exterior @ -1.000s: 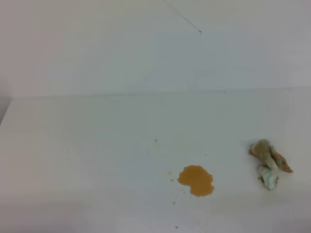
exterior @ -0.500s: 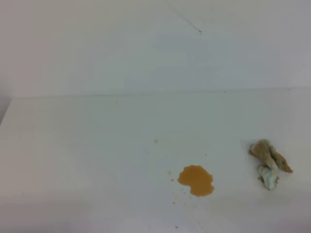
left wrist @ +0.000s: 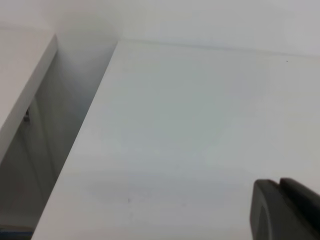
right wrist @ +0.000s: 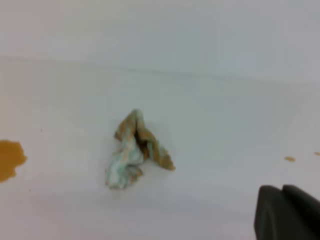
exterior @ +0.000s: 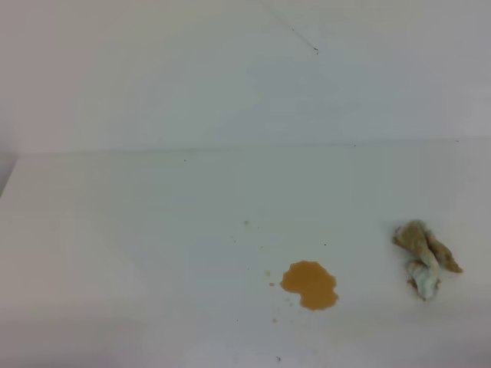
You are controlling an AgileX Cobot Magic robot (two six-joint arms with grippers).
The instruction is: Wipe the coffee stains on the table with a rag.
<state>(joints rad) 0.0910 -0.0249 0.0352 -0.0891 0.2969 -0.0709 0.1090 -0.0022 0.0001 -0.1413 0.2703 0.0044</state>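
Observation:
The coffee stains [exterior: 310, 284] form an orange-brown blotch with a few tiny specks, front-middle on the white table [exterior: 153, 230]. The rag [exterior: 424, 259], a tan and pale blue wad, lies to the right of the blotch and apart from it. In the right wrist view the rag [right wrist: 134, 150] lies mid-frame, with the blotch [right wrist: 9, 159] at the left edge. Only a dark corner of my right gripper [right wrist: 285, 212] shows, low and right of the rag, not touching it. A dark corner of my left gripper [left wrist: 285, 210] shows over bare table. Neither gripper shows in the exterior view.
The table's left edge [left wrist: 75, 150] drops to a gap beside a white surface [left wrist: 20, 85]. A white wall [exterior: 245, 77] rises behind the table. A small orange speck [right wrist: 290, 158] lies right of the rag.

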